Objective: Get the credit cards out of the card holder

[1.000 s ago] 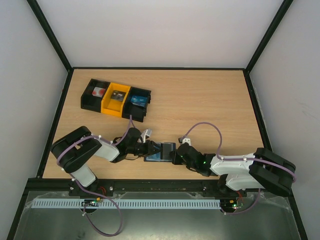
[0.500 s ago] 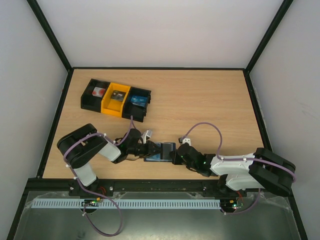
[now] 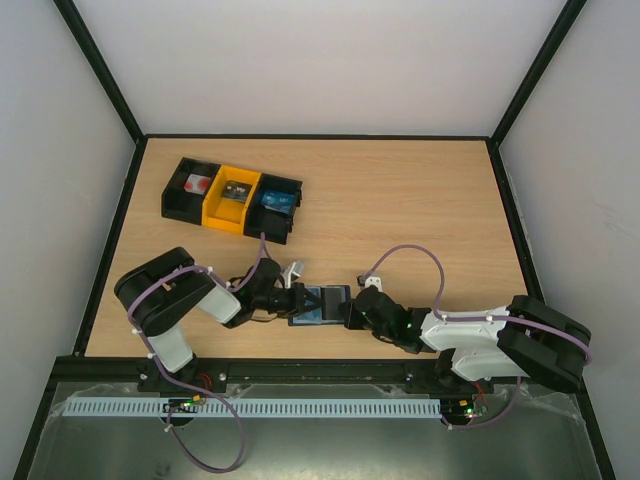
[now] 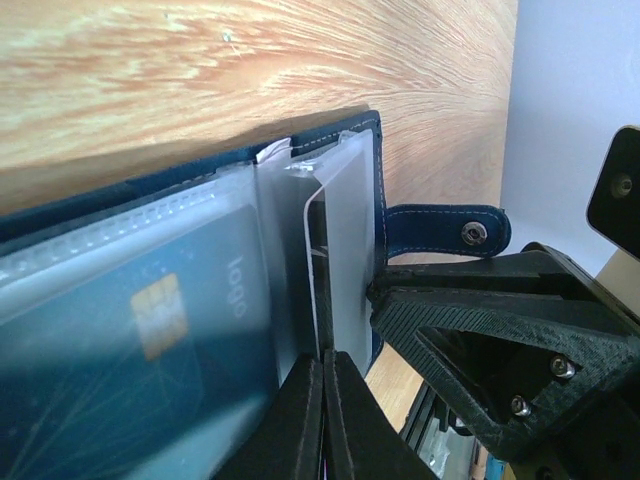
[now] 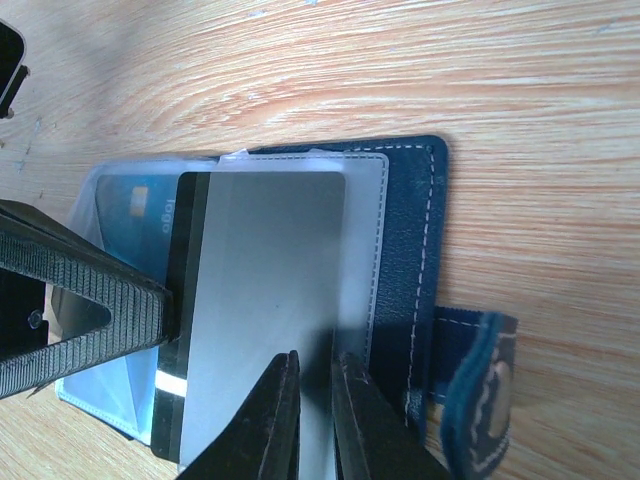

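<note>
Left fingers (image 4: 288,425) pinch a credit card (image 5: 270,270) in the card holder (image 5: 410,220), which right fingers (image 5: 265,425) clamp.

1. In the top view, the flat dark-blue stitched card holder (image 3: 322,303) has both ends covered by the left gripper (image 3: 296,298) and the right gripper (image 3: 350,310). Its cards are too small to tell apart.
2. In the left wrist view, the holder runs off the left and bottom edges. The blue chip-printed credit card (image 4: 150,340) is clouded by its plastic sleeve.
3. The left gripper's fingers, clamped together, are cut off at the bottom edge.
4. In the right wrist view, blurred fingers (image 5: 265,420) hide the near edge of the pale grey magnetic-stripe card (image 5: 265,260) and where they pinch the holder.
5. The contents of the black and yellow compartment bins (image 3: 232,197) are too small to identify.
</note>
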